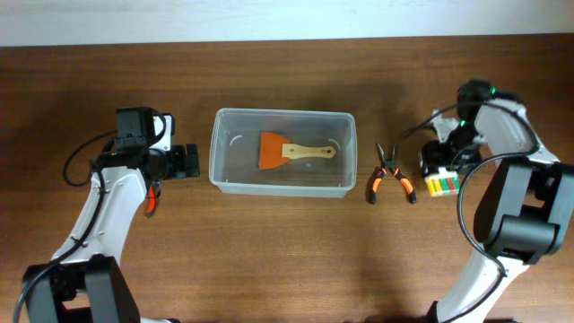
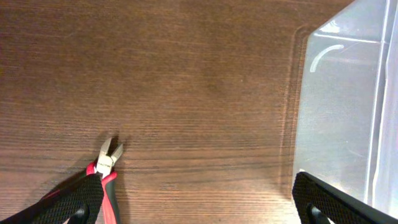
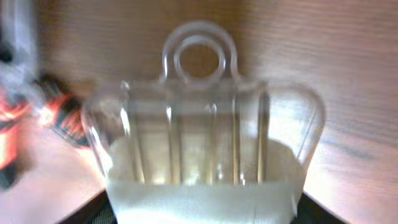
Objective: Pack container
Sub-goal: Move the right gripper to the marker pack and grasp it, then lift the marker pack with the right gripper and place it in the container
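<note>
The container (image 1: 218, 152) is a clear plastic tub in the middle of the table, with an orange scraper with a wooden handle (image 1: 291, 151) lying inside. Its corner shows in the left wrist view (image 2: 348, 112). My left gripper (image 1: 184, 161) is open and empty just left of the tub (image 2: 198, 199). Red-handled cutters (image 2: 106, 165) lie by its left finger and also show in the overhead view (image 1: 151, 199). My right gripper (image 3: 202, 214) is holding a clear blister pack (image 3: 202, 124) of coloured items (image 1: 441, 185) just above the table.
Orange-handled pliers (image 1: 389, 177) lie on the table between the tub and the blister pack, and appear blurred in the right wrist view (image 3: 56, 115). The table's far edge runs along the top of the overhead view.
</note>
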Motion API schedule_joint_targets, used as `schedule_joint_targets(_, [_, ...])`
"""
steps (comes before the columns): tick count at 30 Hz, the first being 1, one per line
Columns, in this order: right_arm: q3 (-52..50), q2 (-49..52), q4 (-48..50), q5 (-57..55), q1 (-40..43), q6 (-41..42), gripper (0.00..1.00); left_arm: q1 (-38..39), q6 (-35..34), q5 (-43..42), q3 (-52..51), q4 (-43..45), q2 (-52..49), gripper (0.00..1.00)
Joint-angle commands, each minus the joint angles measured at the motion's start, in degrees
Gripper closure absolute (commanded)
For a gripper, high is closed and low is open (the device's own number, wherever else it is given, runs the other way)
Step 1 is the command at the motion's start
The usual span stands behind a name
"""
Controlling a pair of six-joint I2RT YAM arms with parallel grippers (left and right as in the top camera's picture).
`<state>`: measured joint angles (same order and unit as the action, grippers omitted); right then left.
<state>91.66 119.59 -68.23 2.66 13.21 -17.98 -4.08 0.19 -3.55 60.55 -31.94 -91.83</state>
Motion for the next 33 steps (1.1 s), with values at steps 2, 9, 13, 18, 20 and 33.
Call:
schedule_joint_targets(2, [17.14,-1.27,-9.66,4.35,-1.38,2.64,0.42,-0.09,0.70,0.37,1.01,0.15,-0.37,0.01])
schedule_joint_targets(9, [42.53,-1.27,-22.27,7.74,-11.32,2.62,0.53,-0.09,0.70,0.37,1.01,0.15,-0.37,0.01])
schedule_joint_targets(13, [48.63,-1.27,-22.88,7.69,-20.44,2.01,0.58,-0.09,0.70,0.37,1.01,0.17,-0.37,0.01])
schedule_joint_targets(18, [47.21,-0.22,-18.58,6.99,-35.23,-4.96,0.64,-0.09,0.70,0.37,1.01,0.17,-0.37,0.01])
schedule_joint_targets(20, [45.53,0.61,-17.22,5.03,-38.80,-8.28,0.70,-0.09,0.70,0.39,1.01,0.15,-0.37,0.01])
schedule_joint_targets(33, [17.84,3.54,-7.23,0.07,-44.22,-33.97,0.75,-0.09,0.70,0.37,1.01,0.17,-0.37,0.01])
